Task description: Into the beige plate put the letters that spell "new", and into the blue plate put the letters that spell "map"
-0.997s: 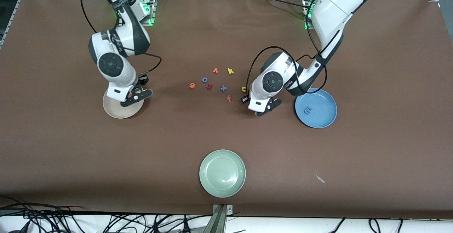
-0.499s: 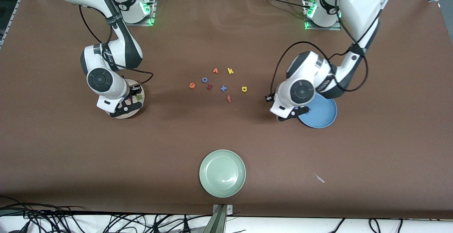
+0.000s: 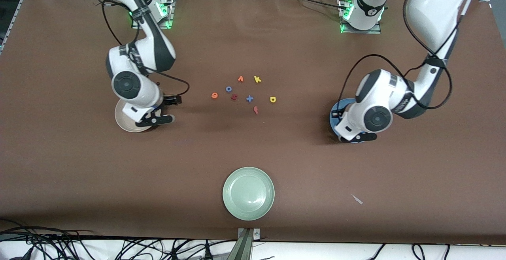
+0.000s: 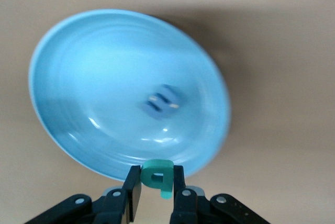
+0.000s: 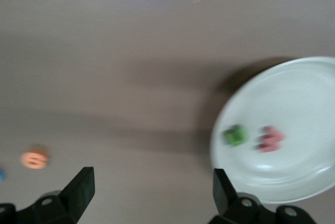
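My left gripper (image 4: 157, 176) is shut on the teal "p" (image 4: 157, 171) and hangs over the rim of the blue plate (image 4: 78, 77), where the blue "m" (image 4: 161, 102) lies. In the front view the left gripper (image 3: 360, 136) covers most of the blue plate (image 3: 334, 113). My right gripper (image 5: 152, 182) is open and holds nothing, over the table just beside the beige plate (image 5: 303, 93). The green "n" (image 5: 235, 135) and pinkish-red "w" (image 5: 269, 138) lie in that plate. The orange "e" (image 3: 214, 95) and yellow "a" (image 3: 272, 99) lie on the table.
In the middle of the table lie a blue "o" (image 3: 228, 89), an orange "v" (image 3: 240, 79), a yellow "k" (image 3: 257, 79), a red "f" (image 3: 256, 110) and other small letters. A pale green plate (image 3: 248, 193) sits nearer the front camera.
The right gripper opened over the beige plate, where the green "n" now lies, and shifted toward the letters. The left arm carried the "p" from beside the letters to the blue plate.
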`<action>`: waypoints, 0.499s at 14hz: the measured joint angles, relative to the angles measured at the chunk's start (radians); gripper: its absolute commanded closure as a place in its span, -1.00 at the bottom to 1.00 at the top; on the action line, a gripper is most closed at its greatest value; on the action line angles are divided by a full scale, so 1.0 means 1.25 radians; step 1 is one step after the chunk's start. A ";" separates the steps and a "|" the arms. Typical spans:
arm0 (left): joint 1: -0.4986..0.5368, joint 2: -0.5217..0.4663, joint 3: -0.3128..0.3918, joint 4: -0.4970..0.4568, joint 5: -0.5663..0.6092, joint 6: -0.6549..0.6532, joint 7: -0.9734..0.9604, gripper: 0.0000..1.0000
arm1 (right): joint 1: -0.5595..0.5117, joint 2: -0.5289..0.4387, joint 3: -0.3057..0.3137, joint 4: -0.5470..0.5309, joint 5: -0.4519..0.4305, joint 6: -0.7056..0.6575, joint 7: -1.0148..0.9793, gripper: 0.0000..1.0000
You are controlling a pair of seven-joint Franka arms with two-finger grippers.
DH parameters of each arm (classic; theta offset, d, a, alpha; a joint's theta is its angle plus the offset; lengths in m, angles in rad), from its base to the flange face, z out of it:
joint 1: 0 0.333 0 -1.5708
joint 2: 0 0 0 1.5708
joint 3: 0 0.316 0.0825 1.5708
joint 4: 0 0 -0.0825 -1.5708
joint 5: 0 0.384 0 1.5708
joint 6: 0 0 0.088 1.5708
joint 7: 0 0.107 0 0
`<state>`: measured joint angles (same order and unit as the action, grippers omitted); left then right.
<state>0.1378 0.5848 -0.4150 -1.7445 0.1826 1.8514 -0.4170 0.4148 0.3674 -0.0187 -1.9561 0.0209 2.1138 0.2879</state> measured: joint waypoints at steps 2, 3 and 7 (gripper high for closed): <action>0.052 0.010 0.001 -0.035 0.000 0.053 0.071 0.71 | 0.050 0.011 0.005 -0.001 0.009 0.033 0.111 -1.00; 0.071 0.015 0.001 -0.059 0.000 0.091 0.091 0.12 | 0.072 0.019 0.005 -0.003 0.010 0.057 0.164 -1.00; 0.088 0.023 -0.003 -0.092 0.000 0.132 0.107 -1.00 | 0.144 0.068 0.012 -0.014 0.011 0.175 0.376 -1.00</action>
<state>0.2478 0.6134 -0.4190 -1.8593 0.1827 2.0168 -0.2835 0.5949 0.4528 -0.0034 -1.9741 0.0342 2.3330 0.7576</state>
